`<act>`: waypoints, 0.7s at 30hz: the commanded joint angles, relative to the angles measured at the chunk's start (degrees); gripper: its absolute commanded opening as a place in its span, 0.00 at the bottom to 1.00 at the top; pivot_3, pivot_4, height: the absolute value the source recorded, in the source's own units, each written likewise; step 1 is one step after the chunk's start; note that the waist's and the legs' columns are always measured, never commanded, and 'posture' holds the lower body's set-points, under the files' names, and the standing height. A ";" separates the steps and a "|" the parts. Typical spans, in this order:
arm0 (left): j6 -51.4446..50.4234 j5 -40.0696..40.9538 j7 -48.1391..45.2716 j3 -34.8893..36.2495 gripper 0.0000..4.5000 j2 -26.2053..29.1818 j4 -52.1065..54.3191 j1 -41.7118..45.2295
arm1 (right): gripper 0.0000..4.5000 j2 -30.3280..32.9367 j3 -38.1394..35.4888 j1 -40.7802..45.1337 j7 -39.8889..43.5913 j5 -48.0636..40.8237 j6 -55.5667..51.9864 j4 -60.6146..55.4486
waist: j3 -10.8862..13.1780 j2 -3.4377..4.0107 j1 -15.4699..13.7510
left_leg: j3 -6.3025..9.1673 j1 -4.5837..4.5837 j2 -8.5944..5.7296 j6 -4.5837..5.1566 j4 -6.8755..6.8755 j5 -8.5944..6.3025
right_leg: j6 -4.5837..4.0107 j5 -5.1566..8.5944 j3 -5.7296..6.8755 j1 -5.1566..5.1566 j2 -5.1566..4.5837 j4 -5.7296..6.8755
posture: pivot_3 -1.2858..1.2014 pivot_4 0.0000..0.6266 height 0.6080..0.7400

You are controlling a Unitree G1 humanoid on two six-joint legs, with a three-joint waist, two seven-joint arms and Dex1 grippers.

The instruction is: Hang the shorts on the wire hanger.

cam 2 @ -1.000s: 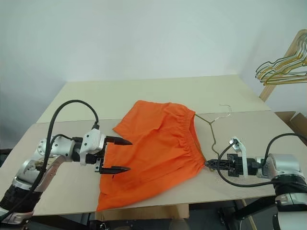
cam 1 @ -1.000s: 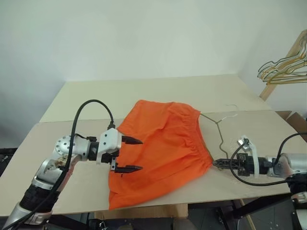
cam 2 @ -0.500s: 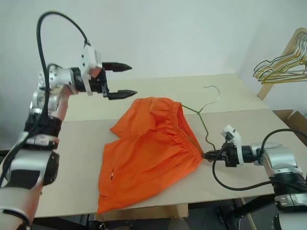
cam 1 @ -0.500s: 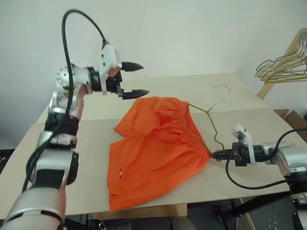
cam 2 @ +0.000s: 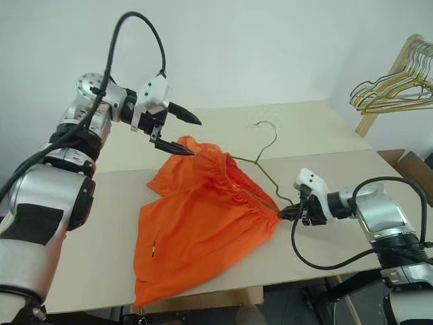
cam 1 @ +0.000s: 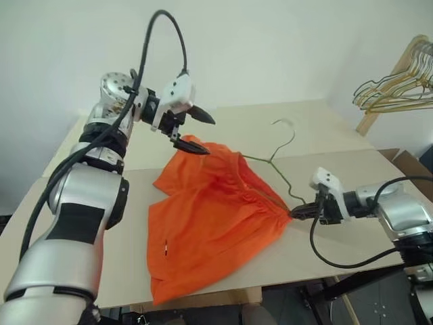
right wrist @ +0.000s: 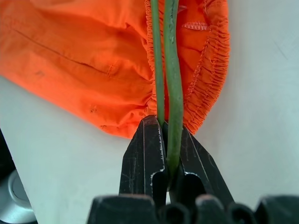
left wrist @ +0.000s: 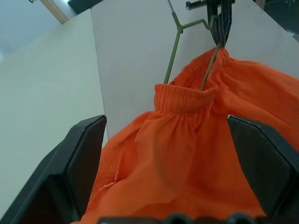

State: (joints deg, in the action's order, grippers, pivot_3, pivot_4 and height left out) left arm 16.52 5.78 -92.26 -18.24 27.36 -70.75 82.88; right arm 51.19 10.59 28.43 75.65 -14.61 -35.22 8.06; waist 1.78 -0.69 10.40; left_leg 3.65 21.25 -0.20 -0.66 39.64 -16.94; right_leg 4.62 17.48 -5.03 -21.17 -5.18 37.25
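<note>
Right gripper (cam 2: 283, 212) fingers clamped on one lower corner of the wire hanger (cam 2: 260, 166), right at the near end of the shorts' waistband; the right wrist view shows two green-grey wire strands pinched between the black fingers with orange elastic bunched on either side. Probably holds the corner so the frame stays put inside the waistband while the other arm works the fabric

The shorts (cam 2: 196, 223) lie on the counter (cam 2: 318, 135), legs spread toward the near edge, small white tag on the front; waistband lifted slightly where the wire runs through it. Hanger partly threaded: one arm goes into the waist opening, hook and neck stick out past the far end of the waistband, raised off the counter

Left gripper (cam 2: 181, 133) fingers wide apart, holding nothing, raised over the far corner of the waistband and aimed down at it; lower finger well above the fabric, not touching. Looks lined up to pinch that corner and pull the elastic over the free shoulder of the hanger

Around: bunch of spare hangers (cam 2: 389, 84) on a wooden rack (cam 2: 385, 81) at far right, well apart. Nothing sits between left gripper and waistband. Likely snag points are the gathered elastic catching on the wire and the hook swinging
</note>
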 commanded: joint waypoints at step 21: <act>2.29 -8.38 0.82 -3.19 0.65 -2.88 -3.94 0.24 | 0.00 -2.29 2.22 5.85 -1.51 3.64 1.20 -3.76 | 0.08 0.04 0.87 | 0.02 0.03 -0.04 0.01 0.35 0.01 | 0.01 0.01 -0.04 -0.06 -0.01 0.44 | 0.44 0.00 1.00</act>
State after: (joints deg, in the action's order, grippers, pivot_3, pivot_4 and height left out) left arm 18.55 -2.06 -91.87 -23.09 24.60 -74.81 82.69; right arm 48.96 13.24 32.35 74.24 -10.83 -34.97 6.47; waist 1.86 -0.66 11.27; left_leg 3.68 21.28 -0.24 -0.65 40.00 -16.93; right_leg 4.63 17.48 -5.06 -21.22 -5.19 37.70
